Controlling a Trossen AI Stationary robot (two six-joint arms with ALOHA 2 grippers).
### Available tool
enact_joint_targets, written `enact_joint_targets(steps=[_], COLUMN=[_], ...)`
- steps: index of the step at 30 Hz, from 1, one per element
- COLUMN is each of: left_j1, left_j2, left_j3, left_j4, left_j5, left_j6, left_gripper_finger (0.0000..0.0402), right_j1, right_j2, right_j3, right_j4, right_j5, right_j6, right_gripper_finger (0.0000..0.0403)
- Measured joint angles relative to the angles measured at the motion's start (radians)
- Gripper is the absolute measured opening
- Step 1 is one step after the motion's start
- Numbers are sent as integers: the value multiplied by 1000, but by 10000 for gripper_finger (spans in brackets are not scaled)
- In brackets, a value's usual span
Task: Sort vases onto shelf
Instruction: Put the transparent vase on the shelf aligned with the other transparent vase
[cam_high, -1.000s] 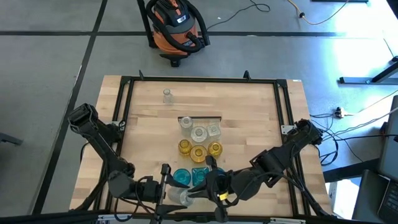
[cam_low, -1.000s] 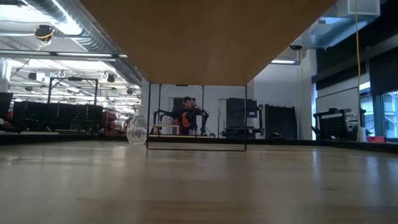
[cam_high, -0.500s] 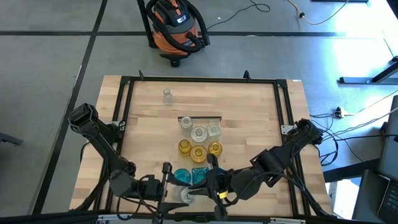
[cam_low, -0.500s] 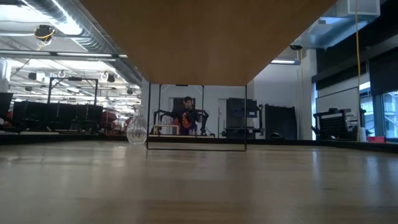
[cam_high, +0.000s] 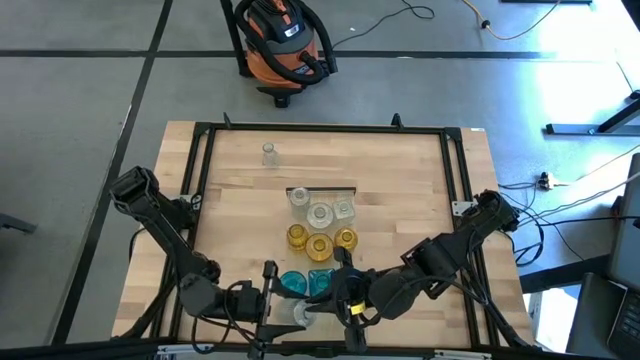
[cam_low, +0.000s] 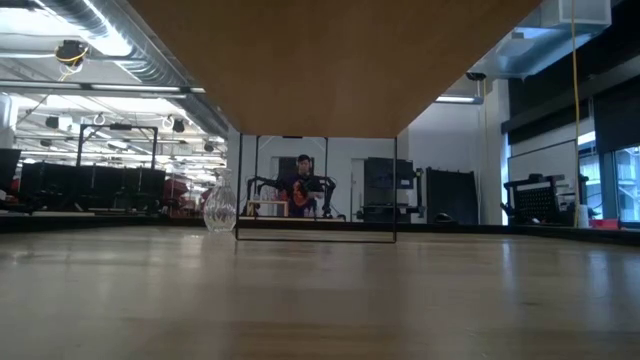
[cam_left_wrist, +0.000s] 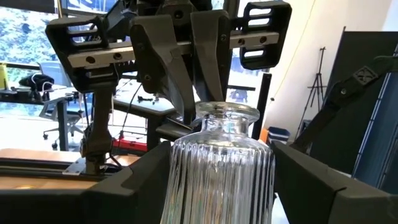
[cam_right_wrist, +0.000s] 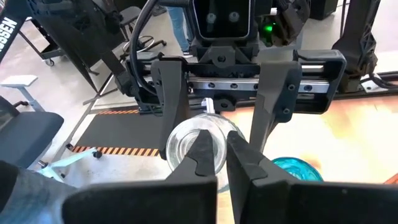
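Note:
My left gripper (cam_high: 288, 311) is near the table's near edge, shut on a clear ribbed vase (cam_left_wrist: 219, 168), which stands upright at the near end of the shelf (cam_high: 301, 262). My right gripper (cam_right_wrist: 222, 158) is shut, with its fingertips at this vase's mouth (cam_right_wrist: 194, 140). On the shelf stand clear vases (cam_high: 320, 213), amber vases (cam_high: 319, 247) and teal vases (cam_high: 292, 284). One more clear vase (cam_high: 268, 153) stands on its base on the tabletop at the far left. My left gripper pinches the ribbed body (cam_left_wrist: 186, 180) of the clear vase between its two fingers, one on each side, coming in level from the table's left. The vase stays upright. Whether its base rests on the shelf is not visible. My right gripper slants down from the table's right with shut fingers (cam_left_wrist: 210, 74) at the vase's rim (cam_left_wrist: 227, 113). I cannot tell whether they touch the rim.
The shelf is raised: the low view shows its underside (cam_low: 330, 60) and thin black frame (cam_low: 238, 190). A black rail frame (cam_high: 320, 128) runs around the tabletop. An orange shop vacuum (cam_high: 282, 45) stands on the floor beyond the far edge. A person (cam_low: 303, 185) is far behind.

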Motion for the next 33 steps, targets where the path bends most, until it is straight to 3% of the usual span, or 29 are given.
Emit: enact_joint_targets(steps=[10, 21, 33], left_j1=[-12, -38, -36], left_j2=[0, -26, -36], left_j3=[0, 2, 2], left_j4=[-53, -56, -73], left_j5=[-13, -93, -112], left_j6=[-51, -12, 2], left_gripper_finger=[236, 235, 235], right_j1=[-13, -81, -98], right_j2=[9, 18, 17], right_j3=[-1, -3, -2], right_j4=[-7, 96, 98], right_j5=[-35, -138, -164], right_j6=[-7, -72, -91], right_gripper_finger=[0, 0, 0])
